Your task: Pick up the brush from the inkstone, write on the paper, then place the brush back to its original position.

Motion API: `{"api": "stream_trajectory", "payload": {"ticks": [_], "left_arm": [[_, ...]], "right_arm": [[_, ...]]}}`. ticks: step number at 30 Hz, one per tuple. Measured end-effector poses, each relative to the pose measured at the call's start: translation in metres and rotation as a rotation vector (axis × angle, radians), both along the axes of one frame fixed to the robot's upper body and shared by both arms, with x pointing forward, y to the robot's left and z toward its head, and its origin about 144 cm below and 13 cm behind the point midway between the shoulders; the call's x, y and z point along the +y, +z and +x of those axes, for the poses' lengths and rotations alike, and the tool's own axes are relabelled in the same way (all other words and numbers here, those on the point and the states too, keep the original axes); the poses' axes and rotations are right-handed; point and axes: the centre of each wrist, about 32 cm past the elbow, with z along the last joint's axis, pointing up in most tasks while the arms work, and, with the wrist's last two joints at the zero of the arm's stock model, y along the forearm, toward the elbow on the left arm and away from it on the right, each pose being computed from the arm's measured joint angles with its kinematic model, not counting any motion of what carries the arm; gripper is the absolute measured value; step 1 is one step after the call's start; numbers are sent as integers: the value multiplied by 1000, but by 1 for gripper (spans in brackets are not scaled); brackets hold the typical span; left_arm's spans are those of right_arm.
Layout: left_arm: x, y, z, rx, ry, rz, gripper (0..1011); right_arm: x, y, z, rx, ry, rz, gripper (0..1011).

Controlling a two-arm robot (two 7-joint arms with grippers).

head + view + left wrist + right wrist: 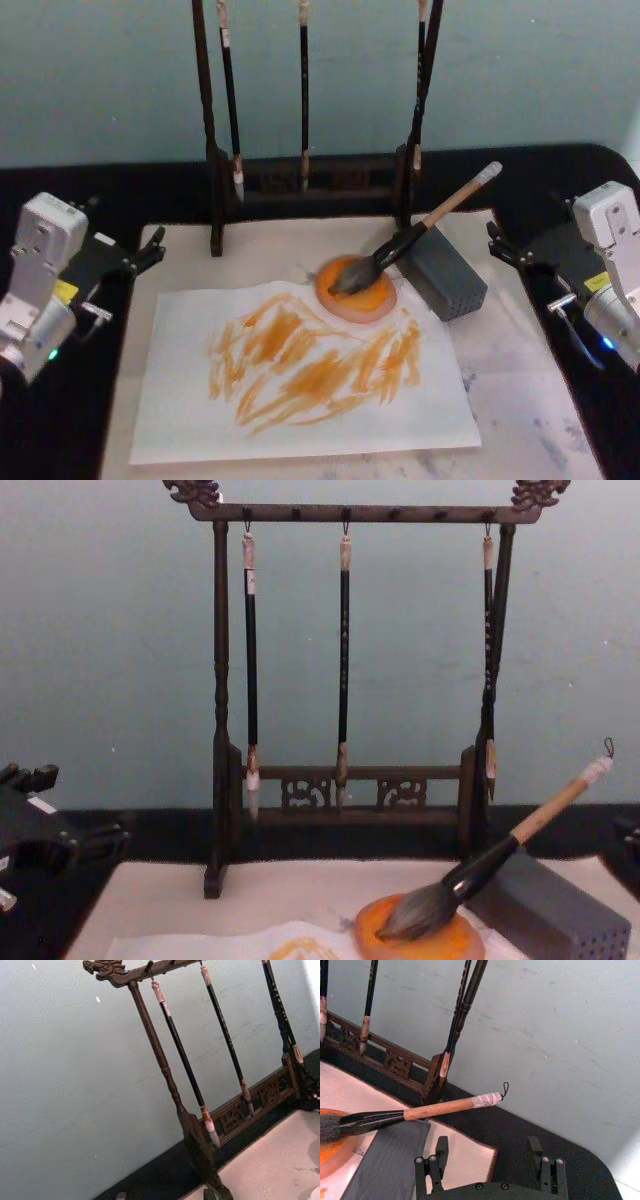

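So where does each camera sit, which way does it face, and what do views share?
Head: high, looking down on the paper, brush and inkstone; left gripper and right gripper flank the mat.
Chest: low, looking level at the brush rack; left gripper at its left edge.
Left wrist: on the left arm, tilted up at rack and wall.
Right wrist: looks past its open fingers at the brush handle.
Shared: head and chest both show bristles on the inkstone.

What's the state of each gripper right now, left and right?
Left gripper: open, holding nothing, beside the cream-beige mat.
Right gripper: open, holding nothing; the thick tan-handled brush lies on the round orange inkstone.
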Motion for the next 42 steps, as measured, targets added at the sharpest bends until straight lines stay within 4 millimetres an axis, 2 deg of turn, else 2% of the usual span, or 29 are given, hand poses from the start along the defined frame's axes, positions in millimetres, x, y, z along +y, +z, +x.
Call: {"api": "stream_trajectory", "payload": {"ticks": [42], "left_arm": [[0,0,0,0,0,0,1001]], "right_arm": [[0,0,-1,3,4,5,1000]]}}
